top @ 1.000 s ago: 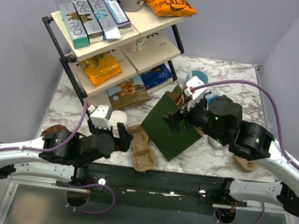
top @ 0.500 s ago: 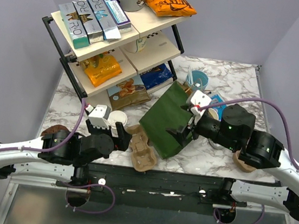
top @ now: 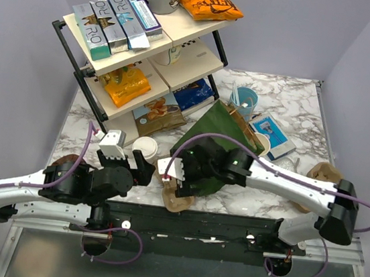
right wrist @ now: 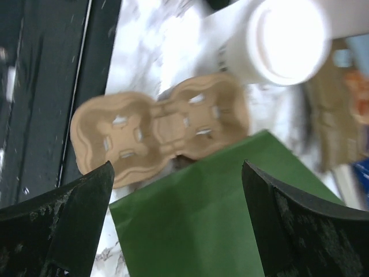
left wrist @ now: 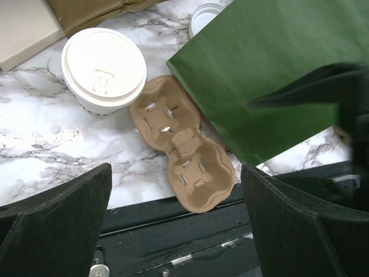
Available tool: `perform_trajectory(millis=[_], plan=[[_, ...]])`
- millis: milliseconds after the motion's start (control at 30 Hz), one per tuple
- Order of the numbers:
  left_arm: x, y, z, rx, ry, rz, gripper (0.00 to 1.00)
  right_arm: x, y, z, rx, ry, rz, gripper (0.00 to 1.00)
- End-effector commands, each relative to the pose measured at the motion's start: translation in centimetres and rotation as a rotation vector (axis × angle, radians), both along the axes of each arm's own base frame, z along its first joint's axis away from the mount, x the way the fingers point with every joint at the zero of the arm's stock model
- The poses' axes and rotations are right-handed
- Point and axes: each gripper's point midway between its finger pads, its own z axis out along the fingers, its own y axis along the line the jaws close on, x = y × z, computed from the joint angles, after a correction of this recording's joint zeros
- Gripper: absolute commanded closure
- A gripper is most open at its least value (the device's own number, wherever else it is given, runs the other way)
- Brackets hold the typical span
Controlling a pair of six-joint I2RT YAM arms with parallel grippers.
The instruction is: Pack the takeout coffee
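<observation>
Hovering wide apart and empty, the left gripper [left wrist: 176,173] has the coffee cup [left wrist: 104,72] ahead of its left finger, just beside the cardboard carrier [left wrist: 181,153]. The right gripper [right wrist: 177,173], empty too, hangs near. An off-centre grasp may tip the cup, or the arms may collide.

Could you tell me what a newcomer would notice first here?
The dark green paper bag lies mid-table, with the right arm stretched across it and the open right gripper above the brown cup carrier at the near edge. Left of the carrier stands the white-lidded takeout coffee, and a stocked shelf rack fills the far left corner.
</observation>
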Motion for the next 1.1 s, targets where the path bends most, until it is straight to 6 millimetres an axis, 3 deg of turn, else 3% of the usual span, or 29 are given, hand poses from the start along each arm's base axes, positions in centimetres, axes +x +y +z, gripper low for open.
perform_trajectory(millis=[0, 33, 267, 400, 800, 967, 1067], plan=[[0.3, 1.5, 0.1, -0.02, -0.007, 0.047, 0.01, -1.2, 1.1, -3.7, -0.069, -0.004, 0.194, 0.0], [0.3, 1.5, 0.2, -0.026, -0.009, 0.046, 0.01, -1.1, 1.5, -5.4, -0.106, 0.013, 0.208, 0.0], [0.3, 1.6, 0.3, -0.022, -0.012, 0.044, 0.01, 0.1, 2.8, -10.9, -0.227, 0.061, 0.201, 0.0], [0.4, 1.7, 0.5, -0.021, -0.017, 0.05, 0.01, 1.0, 3.4, -12.8, -0.231, 0.083, 0.175, 0.01], [0.7, 2.0, 1.0, -0.028, -0.035, 0.068, 0.01, 1.5, 3.9, -15.7, -0.253, 0.132, 0.163, 0.09], [0.8, 2.1, 1.1, -0.03, -0.042, 0.07, 0.01, 1.4, 4.1, -15.6, -0.247, 0.149, 0.153, 0.33], [0.8, 2.0, 1.2, -0.032, -0.048, 0.07, 0.01, 1.2, 4.2, -15.0, -0.23, 0.156, 0.15, 0.39]])
